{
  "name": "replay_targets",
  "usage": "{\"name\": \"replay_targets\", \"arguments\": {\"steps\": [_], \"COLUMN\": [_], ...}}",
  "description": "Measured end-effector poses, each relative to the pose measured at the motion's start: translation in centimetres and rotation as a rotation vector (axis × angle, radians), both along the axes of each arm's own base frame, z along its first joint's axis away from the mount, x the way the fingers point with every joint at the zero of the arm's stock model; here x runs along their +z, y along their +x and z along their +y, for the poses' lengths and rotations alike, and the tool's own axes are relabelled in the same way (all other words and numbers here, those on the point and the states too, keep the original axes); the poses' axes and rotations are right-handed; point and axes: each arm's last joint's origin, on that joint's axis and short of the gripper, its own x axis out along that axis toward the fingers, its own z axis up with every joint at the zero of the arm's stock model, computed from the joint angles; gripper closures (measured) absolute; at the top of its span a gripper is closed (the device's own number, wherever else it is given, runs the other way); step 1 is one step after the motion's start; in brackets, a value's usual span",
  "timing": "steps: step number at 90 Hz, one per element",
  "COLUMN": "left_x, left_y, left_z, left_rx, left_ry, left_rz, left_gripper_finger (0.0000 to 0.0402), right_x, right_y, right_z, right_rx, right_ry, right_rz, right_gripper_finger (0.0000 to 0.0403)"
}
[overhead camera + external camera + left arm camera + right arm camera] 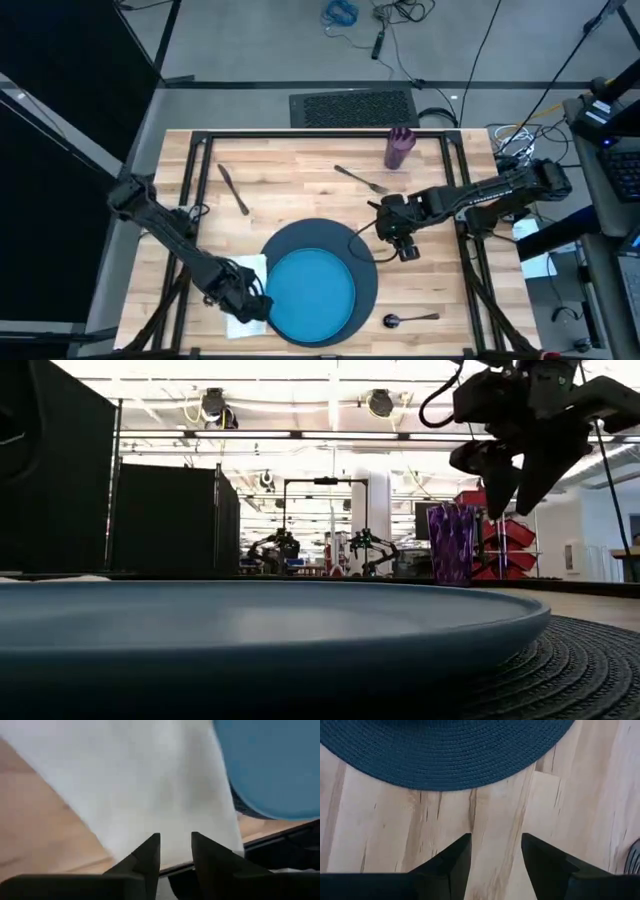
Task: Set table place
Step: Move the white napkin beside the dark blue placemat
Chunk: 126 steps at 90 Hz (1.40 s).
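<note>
Hovering open and empty, your right gripper (401, 243) has the fork (361, 180) just beyond, lying left-right; left gripper (175, 851), slightly parted, over napkin (150, 785).

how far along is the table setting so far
Done: blue plate sits on the charger. In hand: left gripper, jaws open, is over the napkin beside the plate. Left: knife, fork, spoon and purple cup lie scattered; right gripper hovers empty.

Parted right gripper (495, 862) fingers (452, 862) above bare table (395, 825), near charger (445, 750).
</note>
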Motion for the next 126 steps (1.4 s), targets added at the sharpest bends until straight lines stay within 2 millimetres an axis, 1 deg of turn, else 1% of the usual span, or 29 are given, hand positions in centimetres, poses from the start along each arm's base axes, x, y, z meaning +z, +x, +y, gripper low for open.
{"name": "replay_targets", "arguments": {"steps": [11, 19, 34, 53, 65, 80, 107, 116, 126], "left_x": [1.0, 1.0, -0.8, -2.9, -4.0, -5.0, -5.3, -5.3, -5.3], "left_y": [-0.7, -0.9, -1.3, -2.2, -2.5, -3.2, -3.8, -4.2, -4.2], "left_z": [0.8, 1.1, 1.7, 2.9, 3.1, 3.5, 3.5, 3.5, 3.5], "left_rx": [-0.044, -0.05, -0.102, -0.122, -0.139, -0.154, -0.227, -0.245, -0.246], "left_ry": [0.052, 0.113, 0.16, 0.216, 0.184, 0.159, 0.111, 0.101, 0.1], "left_rz": [-0.031, -0.055, -0.047, 0.009, -0.002, 0.045, 0.1, 0.145, 0.138], "left_gripper_finger": [0.0308, 0.0308, 0.0308, 0.0308, 0.0308, 0.0308, 0.0308, 0.0308, 0.0308], "right_x": [0.1, 0.2, 0.4, 0.4, 0.4, 0.4, 0.4, 0.4, 0.4], "right_y": [0.3, 0.6, 1.1, 1.1, 1.1, 1.1, 1.1, 1.2, 1.2], "right_z": [-0.3, -0.6, -1.6, -2.6, -3.1, -3.6, -4.5, -4.8, -5.0], "right_rx": [-0.01, -0.019, -0.053, -0.095, -0.115, -0.137, -0.169, -0.174, -0.172], "right_ry": [0.003, 0.004, 0.004, 0.002, 0.001, 0.0, -0.004, -0.007, -0.012], "right_rz": [-0.031, -0.056, -0.101, -0.098, -0.098, -0.099, -0.103, -0.109, -0.109], "right_gripper_finger": [0.0243, 0.0243, 0.0243, 0.0243, 0.0243, 0.0243, 0.0243, 0.0243, 0.0243]}}
